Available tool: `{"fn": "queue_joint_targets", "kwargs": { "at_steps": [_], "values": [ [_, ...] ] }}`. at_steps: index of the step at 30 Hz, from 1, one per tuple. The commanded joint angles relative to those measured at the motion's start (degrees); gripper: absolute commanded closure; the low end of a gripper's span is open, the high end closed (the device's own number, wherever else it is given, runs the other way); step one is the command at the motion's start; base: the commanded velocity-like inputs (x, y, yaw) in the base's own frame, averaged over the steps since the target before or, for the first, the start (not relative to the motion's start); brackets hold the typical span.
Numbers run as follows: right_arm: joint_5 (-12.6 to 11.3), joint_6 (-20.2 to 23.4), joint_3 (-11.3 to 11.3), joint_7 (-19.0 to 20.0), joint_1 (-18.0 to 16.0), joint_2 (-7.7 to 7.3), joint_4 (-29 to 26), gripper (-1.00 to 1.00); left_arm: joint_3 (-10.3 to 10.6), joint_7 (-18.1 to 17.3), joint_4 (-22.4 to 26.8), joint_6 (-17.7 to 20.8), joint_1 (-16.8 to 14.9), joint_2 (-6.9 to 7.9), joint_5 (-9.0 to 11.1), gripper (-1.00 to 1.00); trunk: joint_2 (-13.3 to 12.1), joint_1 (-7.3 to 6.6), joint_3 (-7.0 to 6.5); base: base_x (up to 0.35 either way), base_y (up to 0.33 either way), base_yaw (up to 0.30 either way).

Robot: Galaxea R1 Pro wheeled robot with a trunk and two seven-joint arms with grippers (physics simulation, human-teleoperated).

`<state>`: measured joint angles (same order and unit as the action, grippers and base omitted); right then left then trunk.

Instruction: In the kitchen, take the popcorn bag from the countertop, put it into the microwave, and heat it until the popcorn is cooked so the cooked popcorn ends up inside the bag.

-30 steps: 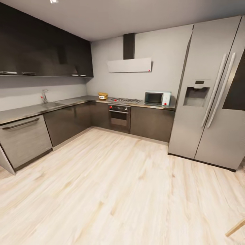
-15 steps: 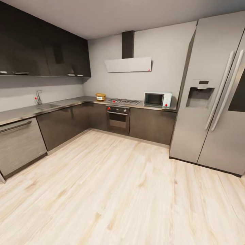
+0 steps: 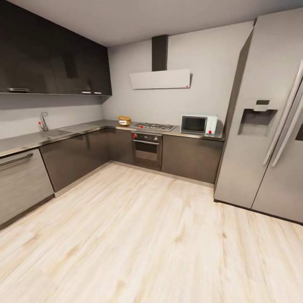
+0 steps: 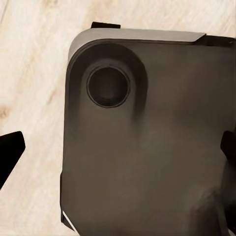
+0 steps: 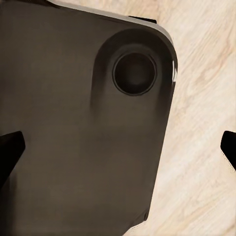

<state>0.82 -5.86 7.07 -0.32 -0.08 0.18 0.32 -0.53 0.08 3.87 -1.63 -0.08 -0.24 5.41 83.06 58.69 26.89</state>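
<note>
The popcorn bag (image 3: 124, 120) sits on the far bench (image 3: 92, 125), left of the hob (image 3: 153, 126); the microwave (image 3: 198, 124) stands to the right, beside the fridge (image 3: 269, 118). Both wrist views look down over the robot's dark base (image 4: 147, 147): the left end effector (image 4: 118, 147) and right end effector (image 5: 120, 147) are spread wide and empty above wooden floor (image 3: 147, 235).

Even, soft light fills the head view — no hard shadows, only faint sheen on the countertop (image 3: 84, 127) and dark upper cabinets (image 3: 50, 63). Edges bow outward, the fridge (image 3: 269, 113) leaning. Both wrist views are soft and blurred — dim over the dark robot base (image 4: 147, 147).
</note>
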Motion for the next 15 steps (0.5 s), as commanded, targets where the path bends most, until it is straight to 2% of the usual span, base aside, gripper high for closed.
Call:
{"fn": "queue_joint_targets", "kwargs": {
  "at_steps": [1,12,15],
  "values": [
    [0.07,-0.22,0.27,-0.03,-0.01,0.0,0.04,-1.0,0.0,0.01,-0.01,-0.13,-0.01,0.0,0.57,-1.0,0.02,0.04,0.04,0.323,0.101,0.0],
    [0.06,-0.29,0.23,-0.03,-0.01,-0.06,0.04,-1.0,0.0,0.01,-0.01,-0.13,-0.01,-0.02,0.56,-1.0,0.02,0.04,0.04,0.323,0.102,0.0],
    [0.06,-0.29,0.16,-0.03,-0.01,0.06,0.04,-1.0,0.0,0.01,-0.01,-0.13,-0.01,-0.02,0.56,-1.0,0.02,0.04,0.04,0.323,0.102,-0.162]
  ]
}}
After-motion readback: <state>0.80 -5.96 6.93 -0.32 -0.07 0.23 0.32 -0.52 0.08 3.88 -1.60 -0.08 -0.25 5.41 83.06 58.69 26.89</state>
